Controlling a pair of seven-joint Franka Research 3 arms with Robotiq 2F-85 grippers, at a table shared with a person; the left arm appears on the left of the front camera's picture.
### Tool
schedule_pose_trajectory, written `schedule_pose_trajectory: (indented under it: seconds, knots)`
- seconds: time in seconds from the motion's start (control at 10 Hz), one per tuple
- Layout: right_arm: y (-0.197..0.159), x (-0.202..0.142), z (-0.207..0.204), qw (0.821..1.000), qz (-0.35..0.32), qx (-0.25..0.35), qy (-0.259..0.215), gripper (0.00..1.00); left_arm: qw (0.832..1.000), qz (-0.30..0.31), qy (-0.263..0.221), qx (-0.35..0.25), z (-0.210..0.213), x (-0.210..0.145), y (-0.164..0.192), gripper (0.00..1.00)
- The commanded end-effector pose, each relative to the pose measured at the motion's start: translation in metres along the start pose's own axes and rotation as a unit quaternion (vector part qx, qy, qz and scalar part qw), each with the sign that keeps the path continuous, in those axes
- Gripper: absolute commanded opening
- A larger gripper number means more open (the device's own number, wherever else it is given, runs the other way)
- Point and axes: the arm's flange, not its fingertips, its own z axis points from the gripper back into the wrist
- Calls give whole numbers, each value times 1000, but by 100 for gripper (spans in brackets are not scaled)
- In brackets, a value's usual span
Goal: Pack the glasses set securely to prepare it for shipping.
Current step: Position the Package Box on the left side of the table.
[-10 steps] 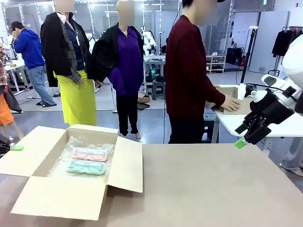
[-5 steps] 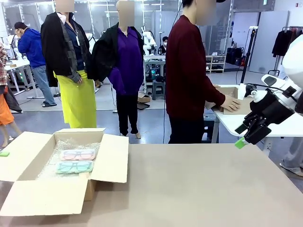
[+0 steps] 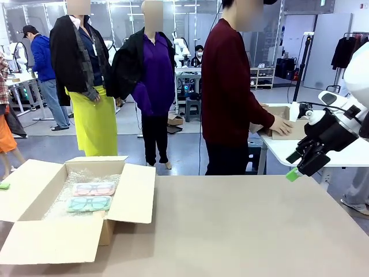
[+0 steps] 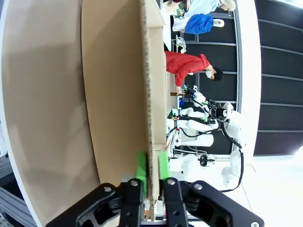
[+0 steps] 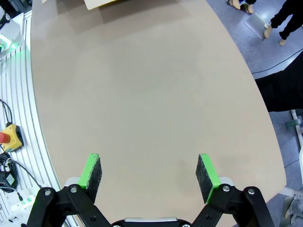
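The glasses set lies in an open cardboard box [image 3: 57,239] at the table's left, on bubble wrap [image 3: 57,209]. The pale pink case [image 3: 94,188] is behind the mint green case [image 3: 89,203], and both lie flat with spectacles showing inside. In the left wrist view, my left gripper [image 4: 152,158] has its green pads [image 4: 141,165] pressed on both faces of the box's left flap [image 4: 113,90]. One of its green tips shows at the far left edge [image 3: 4,186]. My right gripper [image 3: 294,173] hangs open and empty off the table's right side, its pads [image 5: 91,171] wide apart above bare tabletop.
The brown table [image 3: 242,231] stretches bare from the box to the right edge. A person in a dark red sweater [image 3: 230,86] stands at the far side, turned to a white side table, with a hand on a small cardboard box [image 3: 282,124].
The box slid left across the table, with its left flap in my left gripper, then came to rest. The right arm has not moved.
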Motion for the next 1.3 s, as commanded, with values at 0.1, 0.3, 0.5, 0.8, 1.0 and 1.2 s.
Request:
schedule_pose_trajectory:
  seconds: [0.1,0.3,0.5,0.8,1.0,1.2]
  knots:
    - [0,2,2,1000,2,2,3,100,1000,-17,-2,15,6,-16,-22,78]
    - [0,2,2,1000,2,2,3,100,999,-26,-9,36,4,-22,-31,100]
    - [0,2,2,1000,2,2,3,100,998,-44,-12,49,-1,-32,-45,85]
    - [0,2,2,1000,2,2,3,100,993,-93,-30,62,5,-60,-74,100]
    - [0,2,2,1000,2,2,3,100,984,-166,-14,64,-7,-87,-107,100]
    - [0,2,2,1000,2,2,3,100,964,-248,25,86,-48,-121,-145,100]
